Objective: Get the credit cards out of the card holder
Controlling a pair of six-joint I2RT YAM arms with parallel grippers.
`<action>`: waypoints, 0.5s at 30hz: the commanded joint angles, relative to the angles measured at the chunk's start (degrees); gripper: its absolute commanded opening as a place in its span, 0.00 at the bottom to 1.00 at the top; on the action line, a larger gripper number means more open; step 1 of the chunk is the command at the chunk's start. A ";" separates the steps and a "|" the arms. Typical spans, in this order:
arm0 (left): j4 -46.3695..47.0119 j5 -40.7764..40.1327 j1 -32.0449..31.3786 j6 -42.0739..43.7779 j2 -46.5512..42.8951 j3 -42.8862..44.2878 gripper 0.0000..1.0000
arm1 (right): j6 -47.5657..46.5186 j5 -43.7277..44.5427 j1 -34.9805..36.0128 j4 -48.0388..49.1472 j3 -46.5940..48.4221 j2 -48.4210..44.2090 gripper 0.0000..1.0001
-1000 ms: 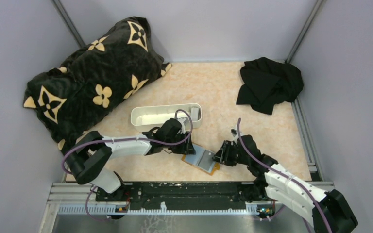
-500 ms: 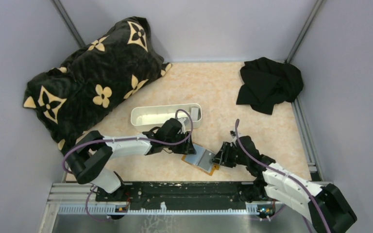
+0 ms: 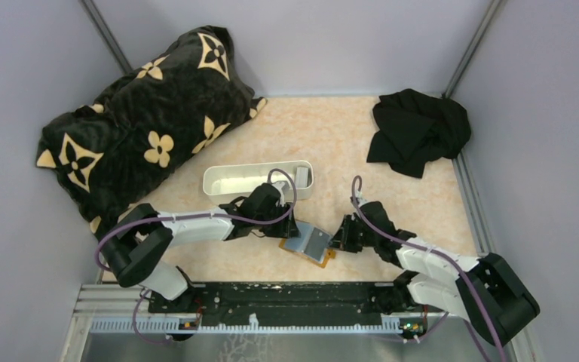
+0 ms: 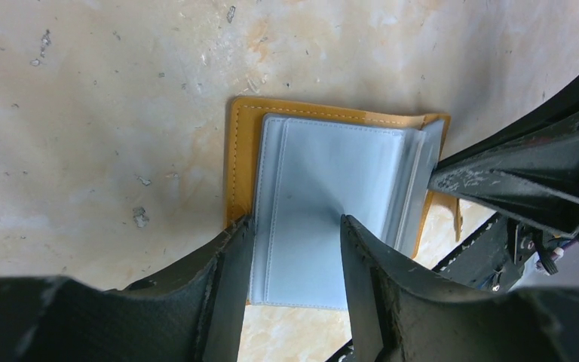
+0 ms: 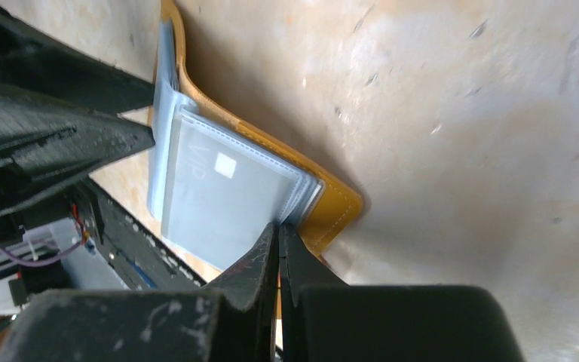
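Marbled table [image 3: 392,151]: open left end effector [image 4: 295,226] pins card holder [image 4: 235,151]; right end effector [image 5: 279,230], shut at its three o'clock, should draw credit cards [image 5: 219,196] out.

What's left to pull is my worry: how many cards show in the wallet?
1. A grey card shows through clear plastic in the open wallet, beside the shut right gripper. More may hide behind it.

One card holder [image 3: 309,243], one tray [image 3: 209,183], one cushion [image 3: 143,128], one cloth [image 3: 418,130].
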 commanded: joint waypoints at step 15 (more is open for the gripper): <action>-7.70 -1.14 -0.44 1.27 1.52 -2.83 0.54 | -9.56 0.37 -6.55 -6.07 9.01 -2.05 0.00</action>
